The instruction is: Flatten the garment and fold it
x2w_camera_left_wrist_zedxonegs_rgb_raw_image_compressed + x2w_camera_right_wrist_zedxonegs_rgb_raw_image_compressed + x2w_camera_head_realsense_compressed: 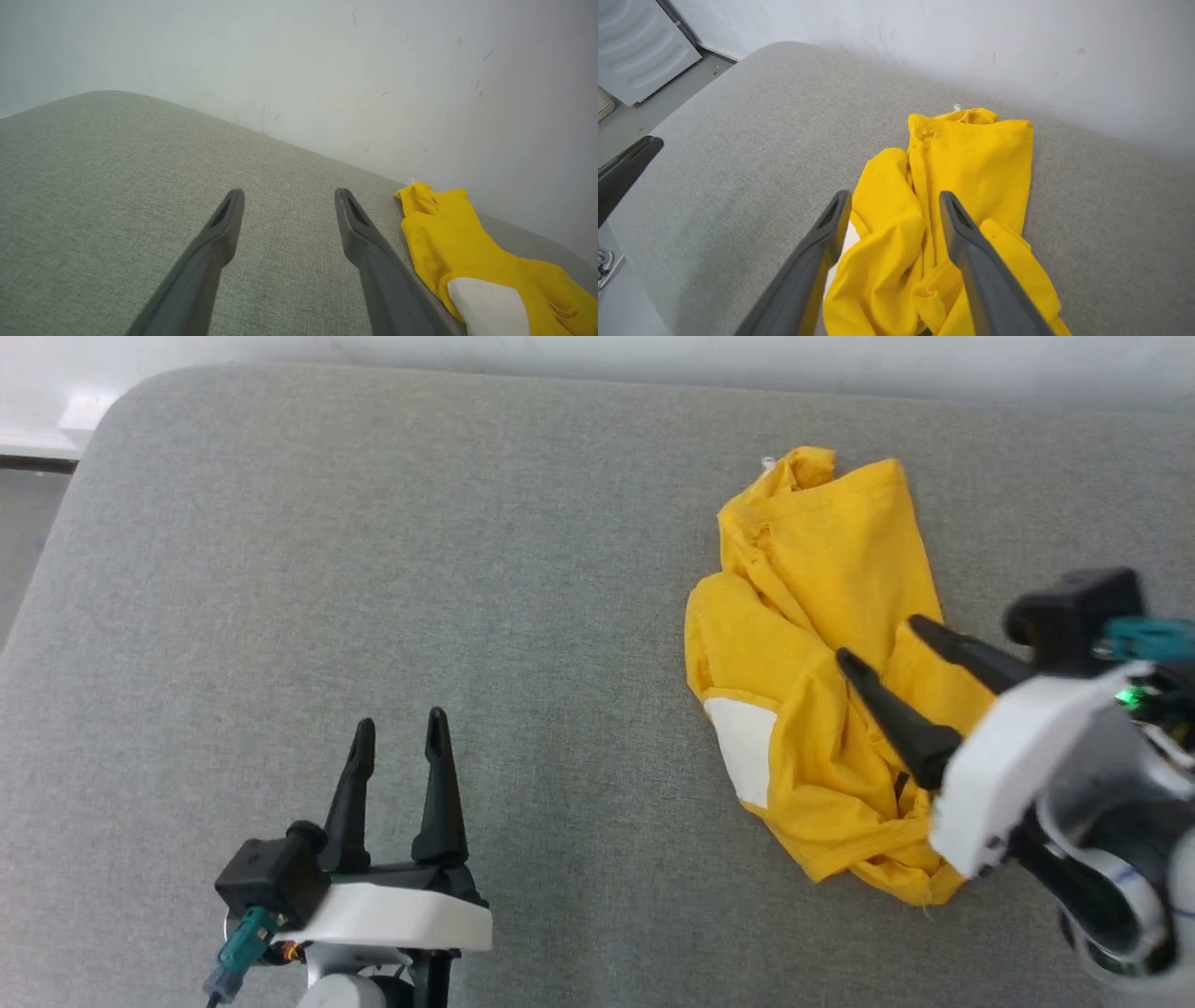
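Note:
The garment point(822, 644) is a bright yellow T-shirt lying crumpled in a heap on the right half of the grey cushion point(420, 569), with a white patch point(742, 747) showing at its near left. My right gripper point(878, 639) hovers over the heap's near right part, open, with nothing between its fingers. In the right wrist view the garment point(971, 168) lies under and beyond the right gripper point(894, 198). My left gripper point(400, 728) stands open over bare cushion at the lower left, well apart from the shirt. The left wrist view has the left gripper point(288, 196) open and the garment point(453, 238) to its right.
A pale wall point(653, 355) runs along the cushion's far edge. The cushion's rounded corner point(121, 401) is at the far left, with floor beyond it. A white ribbed cabinet point(640, 46) stands on the floor past that corner.

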Motion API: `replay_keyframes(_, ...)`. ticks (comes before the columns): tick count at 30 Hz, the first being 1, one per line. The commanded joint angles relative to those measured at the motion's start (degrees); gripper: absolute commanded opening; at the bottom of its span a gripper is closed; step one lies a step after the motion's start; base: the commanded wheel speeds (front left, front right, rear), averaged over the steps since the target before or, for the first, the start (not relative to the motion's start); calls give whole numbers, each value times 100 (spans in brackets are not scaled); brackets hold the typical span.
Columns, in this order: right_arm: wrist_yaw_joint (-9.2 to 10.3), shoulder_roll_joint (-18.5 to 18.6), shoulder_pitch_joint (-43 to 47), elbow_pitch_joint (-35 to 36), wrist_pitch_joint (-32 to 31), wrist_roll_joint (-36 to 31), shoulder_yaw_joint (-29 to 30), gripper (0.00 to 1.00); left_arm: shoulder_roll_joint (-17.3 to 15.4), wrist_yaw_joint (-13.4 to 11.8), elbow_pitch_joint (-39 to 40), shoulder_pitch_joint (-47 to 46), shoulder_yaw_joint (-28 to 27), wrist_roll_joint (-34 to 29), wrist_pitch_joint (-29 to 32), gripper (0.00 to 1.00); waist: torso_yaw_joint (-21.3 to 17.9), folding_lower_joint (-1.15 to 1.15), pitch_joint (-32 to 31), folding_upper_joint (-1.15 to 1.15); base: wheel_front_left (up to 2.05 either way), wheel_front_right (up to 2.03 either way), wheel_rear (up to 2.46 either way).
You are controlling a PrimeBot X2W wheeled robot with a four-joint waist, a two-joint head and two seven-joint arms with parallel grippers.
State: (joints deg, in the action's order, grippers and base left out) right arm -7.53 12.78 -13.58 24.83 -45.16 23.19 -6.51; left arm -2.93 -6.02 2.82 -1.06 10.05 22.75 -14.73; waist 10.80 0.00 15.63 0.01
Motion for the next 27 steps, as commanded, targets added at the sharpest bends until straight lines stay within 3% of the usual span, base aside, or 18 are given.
replay_keyframes(1,4,-14,-215,-396,85,-93,-167,100,5,33,14,0,36,48,-27,100,60,0,45,-1,0,0,0)
replay_keyframes(11,4,110,-1002,-2703,310,-524,-1311,100,5,50,-104,-96,165,116,-27,100,378,0,37,-1,0,0,0)
replay_keyframes(13,4,123,-1075,-3047,294,-638,-1420,42,5,51,-122,-76,170,122,-27,100,421,0,6,-1,0,0,0)
replay_keyframes(14,4,116,-1102,-3194,296,-669,-1451,24,5,51,-129,-65,171,124,-27,100,436,0,-12,-1,0,0,0)
replay_keyframes(15,4,101,-1125,-3322,303,-687,-1472,0,5,53,-137,-52,166,125,-27,100,449,0,-36,-1,0,0,0)
replay_keyframes(21,4,-31,-1273,-3707,462,-672,-1565,0,5,43,-170,38,138,122,-27,100,431,0,-174,-1,0,0,0)
replay_keyframes(27,4,-519,-1570,-3570,899,-334,-1720,0,5,73,-204,120,108,101,-27,100,357,0,-356,-1,0,0,0)
